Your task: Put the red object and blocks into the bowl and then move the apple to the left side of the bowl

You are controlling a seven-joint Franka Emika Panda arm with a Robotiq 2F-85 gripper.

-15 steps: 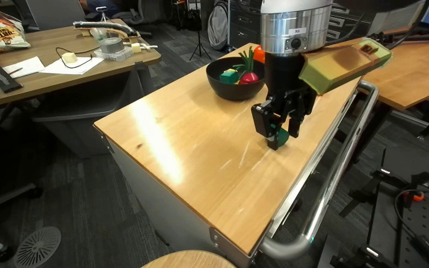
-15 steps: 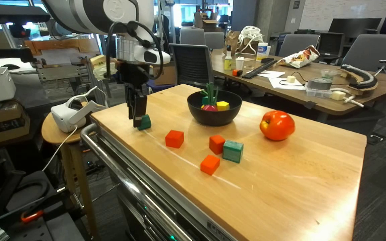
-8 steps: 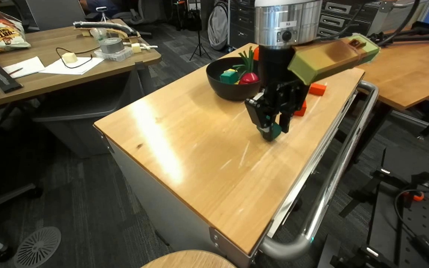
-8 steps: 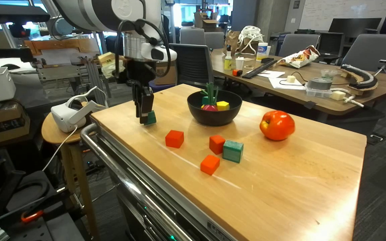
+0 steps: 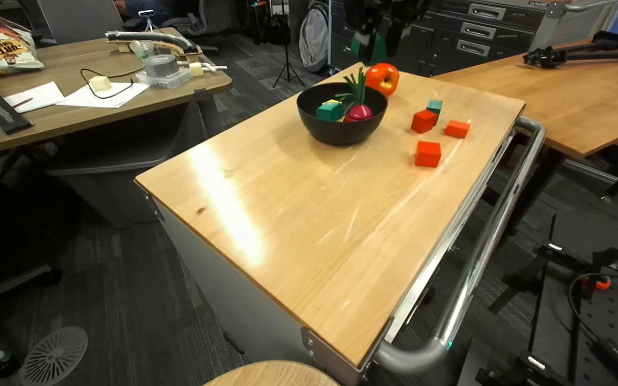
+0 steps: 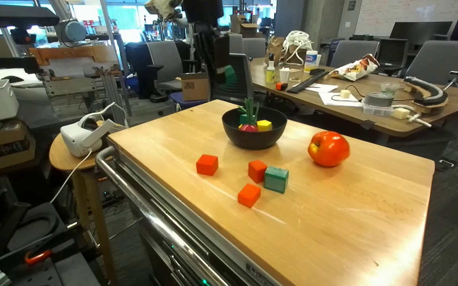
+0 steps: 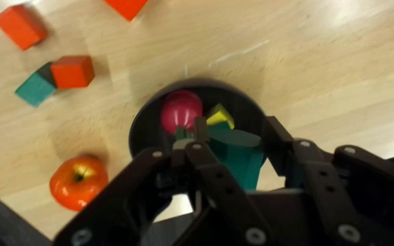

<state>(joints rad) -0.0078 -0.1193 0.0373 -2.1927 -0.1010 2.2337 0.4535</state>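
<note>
Tool (image 7: 238, 133) clamped on a green block (image 7: 239, 160), up in the air, its upper part cut off in both exterior views. Wrist view: they hide much of the black bowl (image 6: 255, 140). Inside: red toy fruit (image 6: 249, 128), yellow block (image 6: 264, 126), second green block (image 6: 243, 119) partly screened by leaves. Apple (image 6: 329, 149) near the bowl, on the worktop (image 6: 332, 222).

The gripper (image 7: 237, 131) hangs high at the upper edge of both exterior views, pointing downward, its two opposed fingers (image 7: 277, 136) set apart in a clamped grip, their linkages (image 7: 315, 177) spanning the lower part of the wrist view
</note>
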